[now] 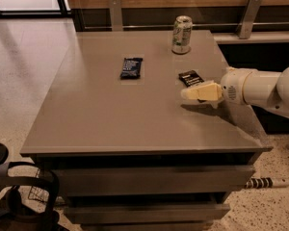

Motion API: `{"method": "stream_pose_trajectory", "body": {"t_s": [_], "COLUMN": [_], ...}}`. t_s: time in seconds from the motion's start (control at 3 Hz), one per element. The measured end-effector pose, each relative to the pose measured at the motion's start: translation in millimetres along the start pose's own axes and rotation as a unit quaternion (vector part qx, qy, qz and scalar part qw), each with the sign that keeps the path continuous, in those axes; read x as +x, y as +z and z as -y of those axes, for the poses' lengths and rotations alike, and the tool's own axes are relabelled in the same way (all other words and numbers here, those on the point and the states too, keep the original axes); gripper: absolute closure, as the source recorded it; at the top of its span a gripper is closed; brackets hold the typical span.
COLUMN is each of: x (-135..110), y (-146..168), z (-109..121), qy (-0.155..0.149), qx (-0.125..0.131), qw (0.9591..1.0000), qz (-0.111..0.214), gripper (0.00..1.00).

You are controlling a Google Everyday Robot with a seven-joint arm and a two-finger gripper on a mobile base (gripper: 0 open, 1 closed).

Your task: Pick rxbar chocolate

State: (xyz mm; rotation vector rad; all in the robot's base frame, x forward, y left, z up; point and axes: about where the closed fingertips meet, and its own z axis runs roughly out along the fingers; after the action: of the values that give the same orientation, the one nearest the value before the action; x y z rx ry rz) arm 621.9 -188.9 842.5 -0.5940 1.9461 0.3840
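The rxbar chocolate (190, 77) is a slim black wrapped bar with white lettering, lying flat on the grey table (115, 114) at its right side. Only its far end shows; the near end is hidden behind my gripper. My gripper (198, 92), cream-coloured on a white arm coming in from the right, sits low over the near end of the bar and points left. I cannot see whether it touches the bar. A shorter, wider dark blue wrapped bar (131, 67) lies further left, apart from the gripper.
A green and white drink can (181, 34) stands upright at the back of the table, behind the black bar. A wooden wall with metal brackets runs along the far side. The table's right edge lies under my arm. Drawers face the front.
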Motion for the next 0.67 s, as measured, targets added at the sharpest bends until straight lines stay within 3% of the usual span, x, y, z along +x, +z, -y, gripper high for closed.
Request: {"method": "stream_pose_trajectory", "body": {"t_s": [0.67], "x": [4.3], "y": [31.2], "z": [-2.2], "qy": [-0.021], "qx": [0.002], "qw": [0.9998], "qz": [-0.001], "gripper": [0.00]}}
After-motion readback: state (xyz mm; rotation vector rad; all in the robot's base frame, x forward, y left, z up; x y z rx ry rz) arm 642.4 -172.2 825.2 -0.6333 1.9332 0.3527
